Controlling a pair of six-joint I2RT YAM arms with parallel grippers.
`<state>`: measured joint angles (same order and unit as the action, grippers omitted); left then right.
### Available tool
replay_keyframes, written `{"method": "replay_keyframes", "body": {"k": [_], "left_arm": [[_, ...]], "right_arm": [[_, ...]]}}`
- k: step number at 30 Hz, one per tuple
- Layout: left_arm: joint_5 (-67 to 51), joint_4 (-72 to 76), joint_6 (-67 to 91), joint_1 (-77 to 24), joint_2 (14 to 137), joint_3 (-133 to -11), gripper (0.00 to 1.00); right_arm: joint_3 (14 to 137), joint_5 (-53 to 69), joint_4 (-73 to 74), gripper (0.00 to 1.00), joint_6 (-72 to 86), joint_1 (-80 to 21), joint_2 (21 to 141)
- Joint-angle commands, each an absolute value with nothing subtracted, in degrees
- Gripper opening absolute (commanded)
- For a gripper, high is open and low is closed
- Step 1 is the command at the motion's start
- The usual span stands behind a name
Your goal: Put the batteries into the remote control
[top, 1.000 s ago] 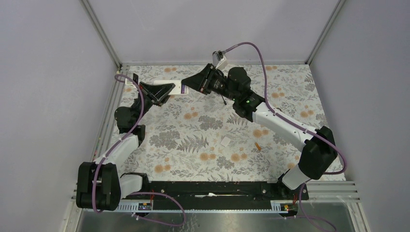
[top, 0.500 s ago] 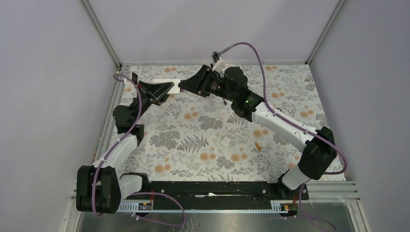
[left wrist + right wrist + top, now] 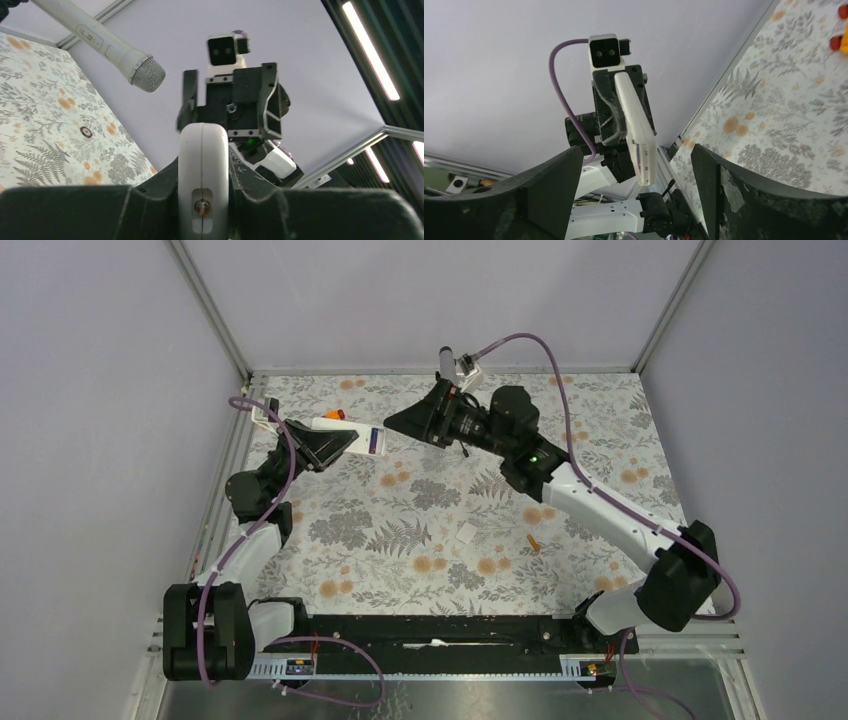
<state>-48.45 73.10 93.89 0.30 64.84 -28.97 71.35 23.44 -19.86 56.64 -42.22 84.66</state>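
Note:
My left gripper [image 3: 338, 440] is shut on the white remote control [image 3: 352, 439] and holds it up above the mat at the back left. The remote's rounded end stands between the jaws [image 3: 202, 165] in the left wrist view. A dark patch shows at its free end; I cannot tell whether that is a battery. My right gripper [image 3: 396, 424] is open just to the right of the remote's free end, apart from it, with the remote [image 3: 636, 125] ahead of its spread fingers [image 3: 549, 192]. The orange battery [image 3: 533, 541] lies on the mat at centre right.
A small flat white cover [image 3: 466, 532] lies on the mat left of the orange battery. A chunky orange toy piece [image 3: 333, 414] sits behind the remote. A microphone [image 3: 112, 47] stands at the back of the mat. Metal frame posts and grey walls close in the mat.
My right gripper has opened, let go of the remote's free end and drawn back to the right. The left arm has swung the remote slightly nearer, uncovering the orange toy piece.

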Motion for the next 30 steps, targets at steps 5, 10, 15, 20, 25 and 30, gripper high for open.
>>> {"method": "replay_keyframes", "body": {"k": [5, 10, 15, 20, 25, 30], "left_arm": [[-54.51, 67.88, 84.05, 1.32, 61.77, -31.17, 0.00], [-54.81, 63.30, 81.64, 1.35, 61.04, -31.16, 0.00], [-54.68, 61.09, 80.58, 1.32, 61.44, -31.02, 0.00], [-54.09, 55.32, 77.55, 1.32, 61.19, -31.33, 0.00], [-53.60, 49.66, 74.96, 1.32, 61.17, -31.47, 0.00], [-53.22, 47.28, 73.65, 1.32, 61.14, -31.55, 0.00]], "right_arm": [[72.34, 16.17, -4.64, 0.85, 34.70, -39.78, 73.56], [70.69, 4.64, 11.99, 0.80, 28.39, -39.66, 68.61], [68.68, -6.81, 26.09, 0.69, 28.64, -39.57, 67.12], [64.97, -15.55, 37.97, 0.71, 30.52, -39.00, 69.62], [59.46, -12.43, 39.86, 0.73, 32.56, -36.07, 74.38], [56.12, -10.20, 40.29, 0.70, 34.17, -33.10, 79.93]]}}
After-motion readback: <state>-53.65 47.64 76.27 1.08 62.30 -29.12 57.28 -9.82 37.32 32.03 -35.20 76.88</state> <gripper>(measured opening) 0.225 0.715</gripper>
